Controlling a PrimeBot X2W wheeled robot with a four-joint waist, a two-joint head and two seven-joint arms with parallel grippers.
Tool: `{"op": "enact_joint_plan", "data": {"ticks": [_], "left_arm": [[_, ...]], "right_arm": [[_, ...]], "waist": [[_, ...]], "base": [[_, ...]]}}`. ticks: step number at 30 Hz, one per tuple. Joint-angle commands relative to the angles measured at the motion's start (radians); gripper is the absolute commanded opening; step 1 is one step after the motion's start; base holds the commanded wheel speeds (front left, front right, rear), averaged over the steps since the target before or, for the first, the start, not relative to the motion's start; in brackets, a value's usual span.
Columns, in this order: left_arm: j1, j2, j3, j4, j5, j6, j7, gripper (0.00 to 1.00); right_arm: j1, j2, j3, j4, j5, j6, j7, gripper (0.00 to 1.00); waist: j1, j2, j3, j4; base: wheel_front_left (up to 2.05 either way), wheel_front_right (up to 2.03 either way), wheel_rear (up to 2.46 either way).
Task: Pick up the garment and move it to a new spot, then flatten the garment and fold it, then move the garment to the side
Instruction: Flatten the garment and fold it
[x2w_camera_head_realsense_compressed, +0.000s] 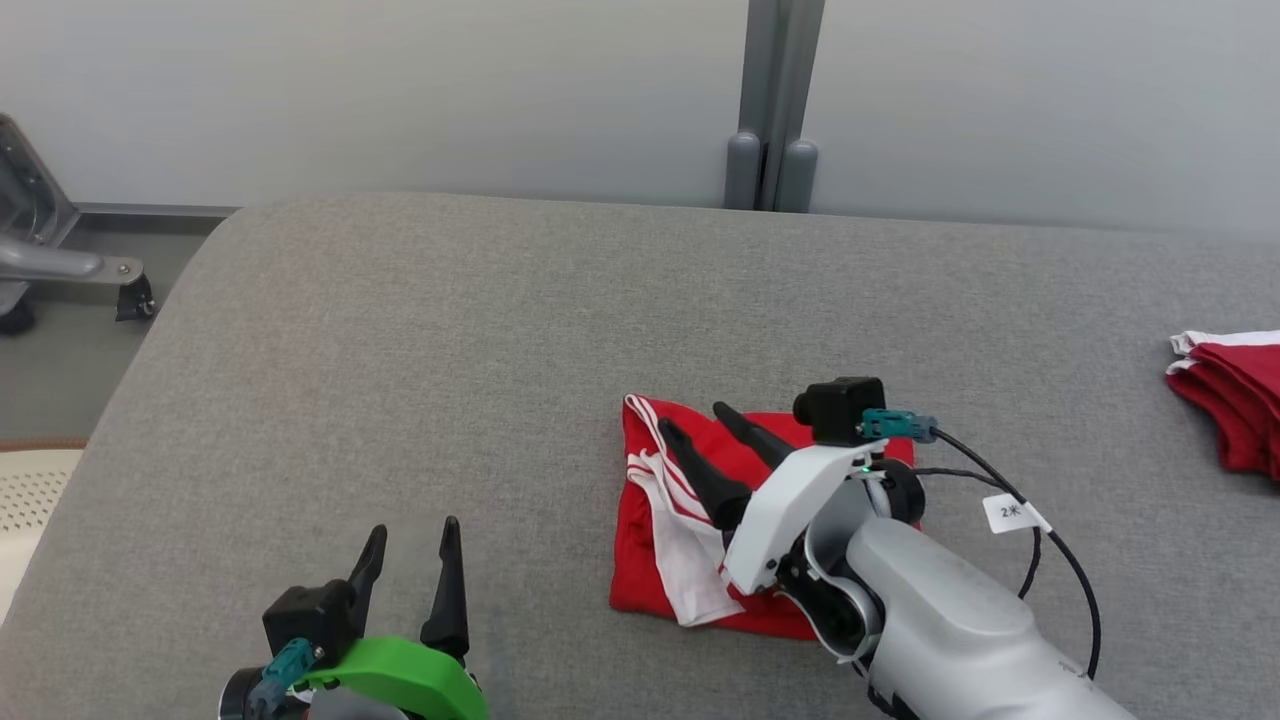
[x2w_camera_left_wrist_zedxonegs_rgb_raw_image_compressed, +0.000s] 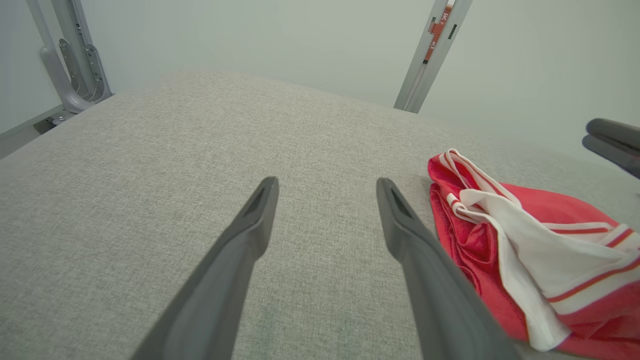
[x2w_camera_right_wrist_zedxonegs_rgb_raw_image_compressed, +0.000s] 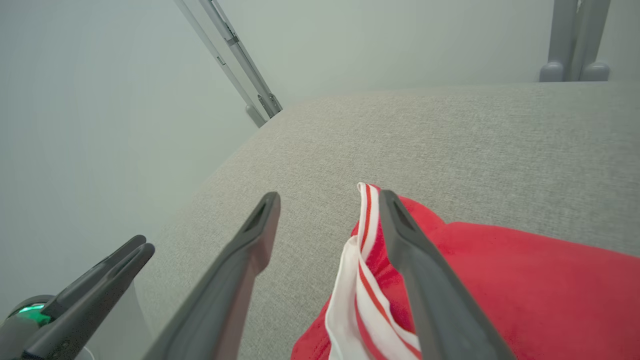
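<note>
Right tool (x2w_camera_head_realsense_compressed: 692, 417) released, spread just above folded red garment (x2w_camera_head_realsense_compressed: 648, 565) (white striped trim (x2w_camera_head_realsense_compressed: 690, 545) between its fingers); left tool (x2w_camera_head_realsense_compressed: 414, 525) released too, garment off to its right.

You lose right part of garment (x2w_camera_head_realsense_compressed: 645, 570) under right arm (x2w_camera_head_realsense_compressed: 930, 620). Second red pile (x2w_camera_head_realsense_compressed: 1235, 400) cut by right edge of head view. Tag (x2w_camera_head_realsense_compressed: 1012, 513) on cable (x2w_camera_head_realsense_compressed: 1075, 570): print too small for you to read. Left gripper (x2w_camera_head_realsense_compressed: 414, 528) base cut off at bottom.
</note>
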Motion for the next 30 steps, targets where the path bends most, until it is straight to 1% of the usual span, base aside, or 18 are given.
{"op": "enact_joint_plan", "data": {"ticks": [1, 7, 9, 11, 12, 13, 14, 16, 19, 25, 28, 30], "left_arm": [[0.012, 0.004, 0.003, -0.005, 0.002, 0.002, -0.003, 1.0], [0.019, 0.009, 0.004, -0.011, 0.004, 0.005, -0.004, 1.0], [0.02, 0.011, 0.004, -0.014, 0.005, 0.006, -0.004, 1.0], [0.021, 0.012, 0.003, -0.016, 0.005, 0.006, -0.004, 1.0], [0.02, 0.013, 0.001, -0.017, 0.005, 0.005, -0.004, 1.0], [0.019, 0.014, 0.0, -0.018, 0.006, 0.005, -0.003, 1.0], [0.018, 0.015, -0.001, -0.018, 0.006, 0.005, -0.002, 1.0], [0.016, 0.017, -0.001, -0.019, 0.005, 0.007, 0.0, 1.0], [0.015, 0.019, -0.003, -0.019, 0.004, 0.009, 0.001, 1.0], [0.007, 0.023, -0.007, -0.019, 0.003, 0.007, 0.002, 1.0], [0.008, 0.024, -0.01, -0.018, 0.001, 0.008, 0.002, 1.0], [0.012, 0.024, -0.01, -0.016, -0.001, 0.01, 0.002, 1.0]], "right_arm": [[-0.012, -0.006, -0.018, 0.015, -0.019, 0.0, -0.016, 1.0], [0.003, -0.05, -0.098, 0.062, -0.093, 0.0, -0.062, 1.0], [0.012, -0.076, -0.115, 0.079, -0.141, 0.0, -0.076, 1.0], [0.031, -0.084, -0.128, 0.099, -0.176, 0.0, -0.082, 1.0], [0.041, -0.082, -0.135, 0.105, -0.19, 0.0, -0.084, 0.8], [0.046, -0.08, -0.139, 0.109, -0.197, 0.0, -0.083, 0.73], [0.054, -0.078, -0.145, 0.113, -0.205, 0.0, -0.083, 0.71], [0.069, -0.075, -0.154, 0.118, -0.216, 0.0, -0.085, 0.81], [0.088, -0.063, -0.161, 0.121, -0.225, 0.0, -0.085, 0.84], [0.105, -0.033, -0.161, 0.117, -0.237, 0.0, -0.083, 0.85], [0.11, -0.024, -0.163, 0.115, -0.242, 0.0, -0.088, 0.91], [0.109, -0.02, -0.166, 0.111, -0.253, 0.0, -0.092, 0.97]], "waist": [[0.0, 0.0, -0.007, -0.02], [0.0, 0.0, -0.009, -0.04], [0.0, 0.0, -0.007, -0.044], [0.0, 0.0, -0.005, -0.045], [0.0, 0.0, -0.004, -0.045], [0.0, 0.0, -0.003, -0.044], [0.0, 0.0, -0.002, -0.042], [0.0, 0.0, 0.0, -0.04], [0.0, 0.0, 0.003, -0.035], [0.0, 0.0, 0.005, -0.014], [0.0, 0.0, 0.002, -0.007], [0.0, 0.0, -0.004, -0.006]], "base": [[0.0, 0.0, 0.0], [0.0, 0.0, 0.0], [0.0, 0.0, 0.0], [0.0, 0.0, 0.0], [0.0, 0.0, 0.0], [0.0, 0.0, 0.0], [0.0, 0.0, 0.0], [0.0, 0.0, 0.0], [0.0, 0.0, 0.0], [0.0, 0.0, 0.0], [0.0, 0.0, 0.0], [0.0, 0.0, 0.0]]}}
